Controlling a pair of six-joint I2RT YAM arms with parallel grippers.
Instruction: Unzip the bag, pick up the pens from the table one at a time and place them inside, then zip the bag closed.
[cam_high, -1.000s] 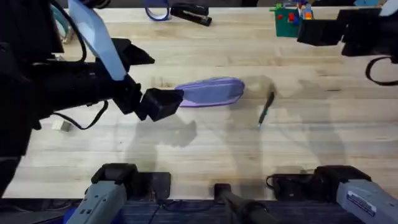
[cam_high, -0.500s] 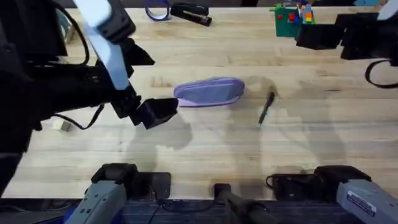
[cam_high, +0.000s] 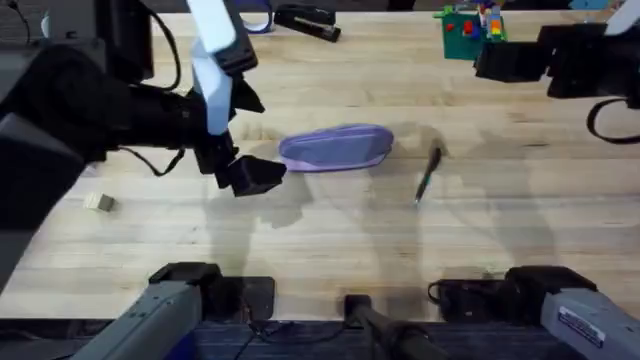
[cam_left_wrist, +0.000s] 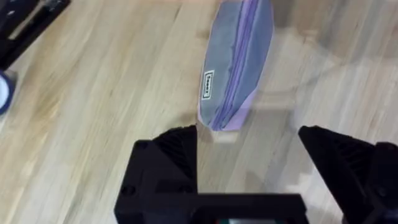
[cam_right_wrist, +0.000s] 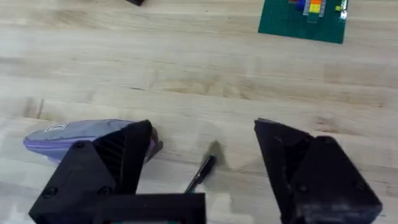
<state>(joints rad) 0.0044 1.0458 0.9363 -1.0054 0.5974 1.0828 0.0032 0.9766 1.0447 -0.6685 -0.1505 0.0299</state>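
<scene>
On the table (cam_high: 330, 230), the bag (cam_high: 336, 147) lies just beside the spread left end effector (cam_high: 262, 176).

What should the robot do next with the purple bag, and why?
Probably the left gripper should ease forward and close on the near end of the bag. The bag lies flat on the table with its zipper looking shut, the open fingers sit just short of that end, and the pen lies outside beside it. The bag needs holding before it can be unzipped.
</scene>
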